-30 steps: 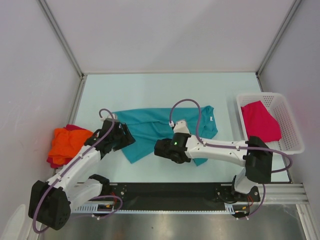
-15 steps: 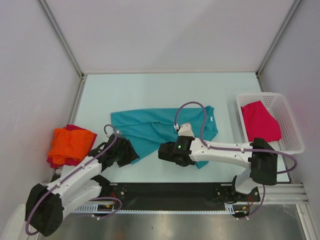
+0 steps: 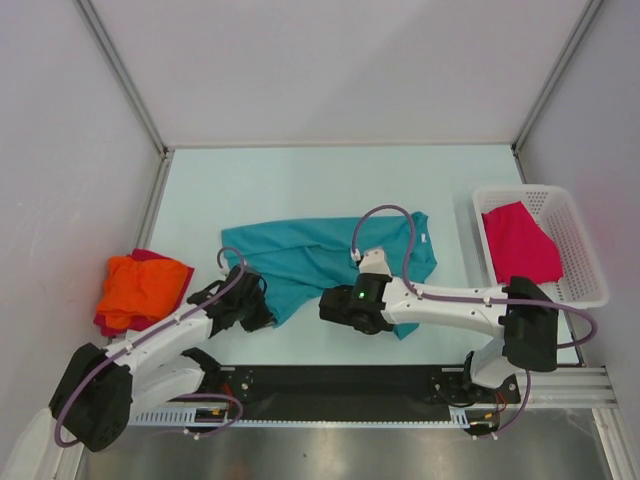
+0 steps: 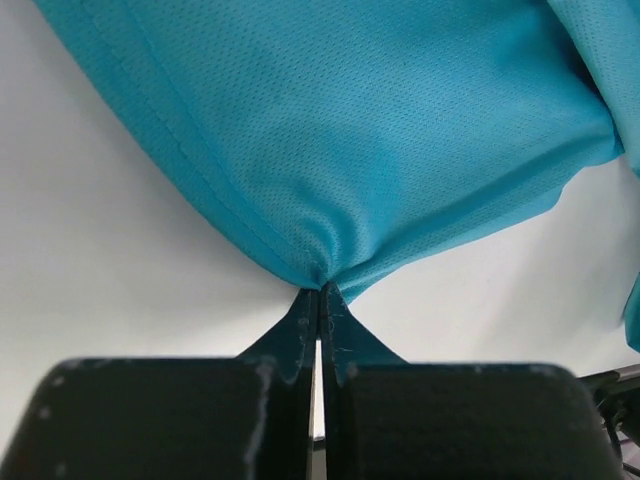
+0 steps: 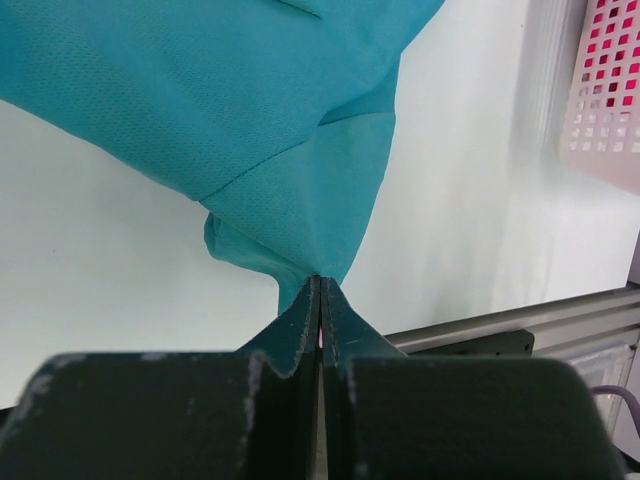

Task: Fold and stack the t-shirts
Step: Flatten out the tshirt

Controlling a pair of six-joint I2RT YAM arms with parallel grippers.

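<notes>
The dark red t-shirt (image 3: 104, 322) is almost wholly covered by the orange t-shirt (image 3: 140, 283) lying on it at the left edge of the table (image 3: 300, 180); only a narrow border of it is seen.

In the overhead view the fingertips of the left gripper (image 4: 320, 294) cannot be separated from the dark wrist body. In the left wrist view its jaws are seen pressed together, with a pinch of the hem of the teal t-shirt (image 3: 310, 255) clamped between them.

The teal t-shirt is laid crumpled across the middle of the table. Part of its near edge is hidden under the right arm. A small white label (image 3: 428, 238) is visible near its right end; nothing on it can be read.

The right gripper (image 5: 319, 284) is likewise closed, and a fold of the same teal t-shirt is gripped at its tips. Whether that fold is raised off the table cannot be told.

The white lattice basket (image 3: 583, 262) is placed at the right side of the table. The magenta-pink t-shirt (image 3: 520, 245) is held inside it. The near corner of the basket is masked by the right arm's elbow. In the right wrist view only a corner of the basket is shown, with pink visible through the holes.
</notes>
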